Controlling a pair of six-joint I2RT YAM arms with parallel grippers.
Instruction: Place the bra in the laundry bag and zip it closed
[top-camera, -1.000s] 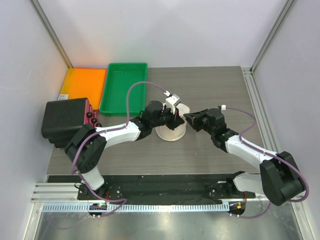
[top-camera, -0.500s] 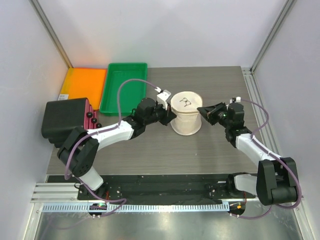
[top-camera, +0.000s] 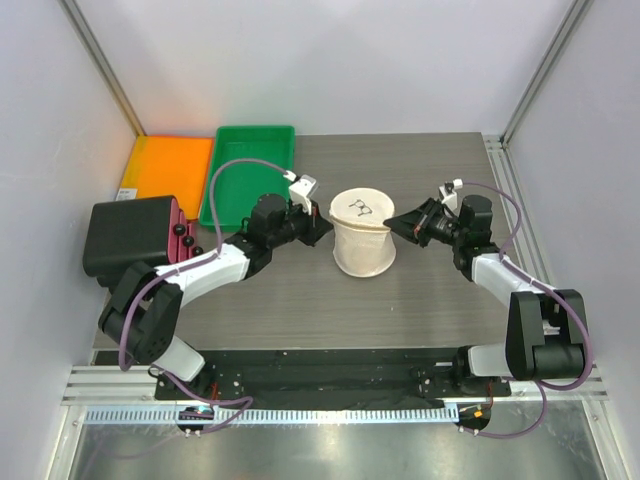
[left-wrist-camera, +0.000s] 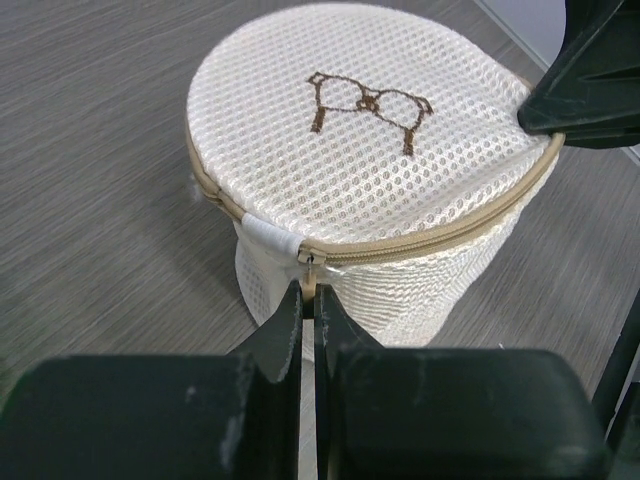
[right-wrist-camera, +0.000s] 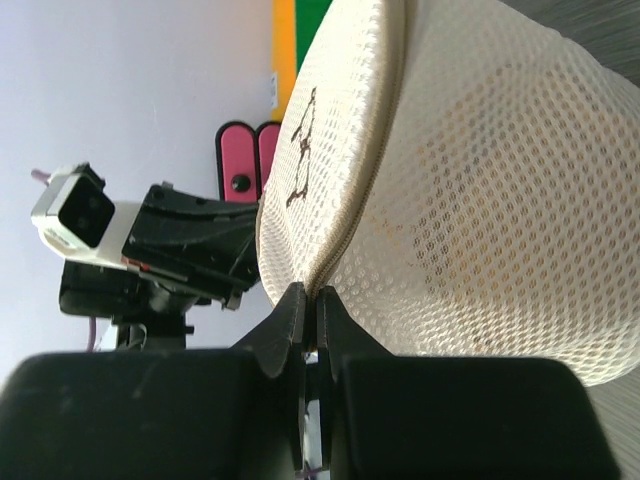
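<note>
The cream-white mesh laundry bag (top-camera: 362, 246) stands upright mid-table, its round lid with a brown mark on top and its tan zipper shut along the rim part I see. My left gripper (top-camera: 322, 226) is at its left rim, shut on the zipper pull (left-wrist-camera: 310, 290). My right gripper (top-camera: 392, 225) is at its right rim, shut on the bag's zipper rim (right-wrist-camera: 312, 300). The bag fills the left wrist view (left-wrist-camera: 370, 140) and the right wrist view (right-wrist-camera: 480, 200). A faint orange tint shows through the mesh in the right wrist view. The bra itself is hidden.
A green tray (top-camera: 248, 173) and a flat orange tray (top-camera: 167, 162) lie at the back left. A black box (top-camera: 125, 238) with pink-red parts (top-camera: 180, 236) stands at the left edge. A metal rail (top-camera: 505, 190) runs along the table's right side.
The bag has gone from squashed low to standing tall with its lid flat on top. Both grippers have drawn apart, the left one leftward and the right one rightward, each still at the rim.
</note>
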